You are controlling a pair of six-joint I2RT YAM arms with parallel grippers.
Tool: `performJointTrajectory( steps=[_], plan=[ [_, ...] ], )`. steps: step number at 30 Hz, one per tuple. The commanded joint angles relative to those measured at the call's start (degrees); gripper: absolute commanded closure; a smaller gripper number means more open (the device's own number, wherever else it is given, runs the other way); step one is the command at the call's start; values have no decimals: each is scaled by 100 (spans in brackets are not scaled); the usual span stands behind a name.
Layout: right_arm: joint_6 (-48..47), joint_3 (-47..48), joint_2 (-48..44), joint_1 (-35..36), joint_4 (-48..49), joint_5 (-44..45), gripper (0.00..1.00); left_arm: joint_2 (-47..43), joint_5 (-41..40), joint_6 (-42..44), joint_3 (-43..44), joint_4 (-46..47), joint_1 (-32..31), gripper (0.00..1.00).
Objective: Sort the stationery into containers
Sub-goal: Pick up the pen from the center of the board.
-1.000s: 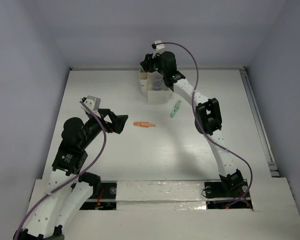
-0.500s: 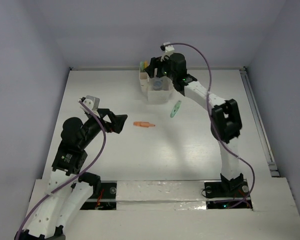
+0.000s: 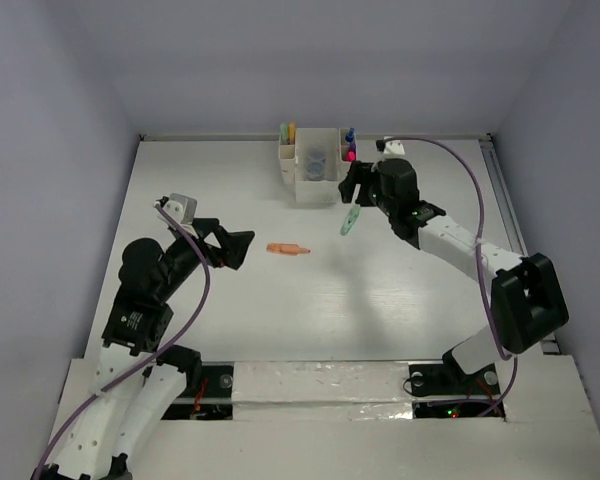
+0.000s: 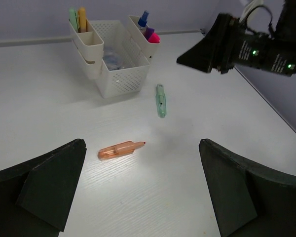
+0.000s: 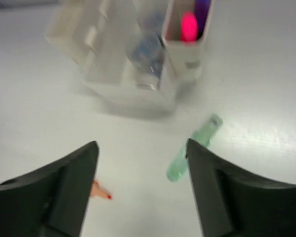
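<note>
From above, a white desk [image 3: 230, 320] boxed in by pale lilac walls [image 3: 50, 120] carries the white organizer [image 3: 316, 194] at its far middle. The mint marker [image 3: 351, 219] lies just beside it, and the orange marker [image 3: 287, 249] lies mid-desk.

Left wrist: the left jaws are wide and empty, the orange marker beyond them.

Right wrist: the right jaws are wide and empty, above the mint marker.

Mint marker [image 3: 351, 219] and orange marker [image 3: 287, 249] lie flat near the white organizer [image 3: 315, 192].
</note>
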Motion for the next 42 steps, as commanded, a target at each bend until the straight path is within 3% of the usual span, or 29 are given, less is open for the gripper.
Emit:
performJointTrajectory(
  steps=[1, 6, 10, 18, 25, 26, 28, 30, 32, 35, 42],
  plan=[
    [109, -181, 101, 47, -729, 438, 14, -142, -20, -36, -63, 202, 34, 1],
    [100, 170, 866, 47, -1380, 209, 0, -239, 42, -36, -80, 220, 34, 1],
    [117, 241, 1315, 47, -1452, 226, 1, -248, 68, -36, -89, 220, 34, 1],
    [21, 881, 2272, 389, -1750, 622, 13, -169, 121, -54, -89, 246, -19, 1],
    [-58, 1190, 2686, 460, -2093, 1000, 37, -72, 147, -63, -89, 255, -19, 1],
    [-58, 1190, 2686, 460, -2128, 991, 49, -46, 156, -63, -89, 272, -19, 1],
    [-76, 1120, 2634, 512, -2146, 982, 55, -28, 147, -72, -80, 281, -19, 1],
    [-128, 945, 2546, 512, -2137, 1070, 79, 24, 165, -80, -89, 299, -19, 1],
    [-146, 909, 2476, 512, -2172, 1079, 82, 51, 173, -89, -89, 307, -19, 1],
    [-225, 646, 2178, 512, -2137, 974, 95, 86, 208, -107, -98, 316, -19, 1],
    [-884, -49, 755, 512, -2260, 570, 99, 305, 682, -387, -194, 562, -19, 1]
  ],
)
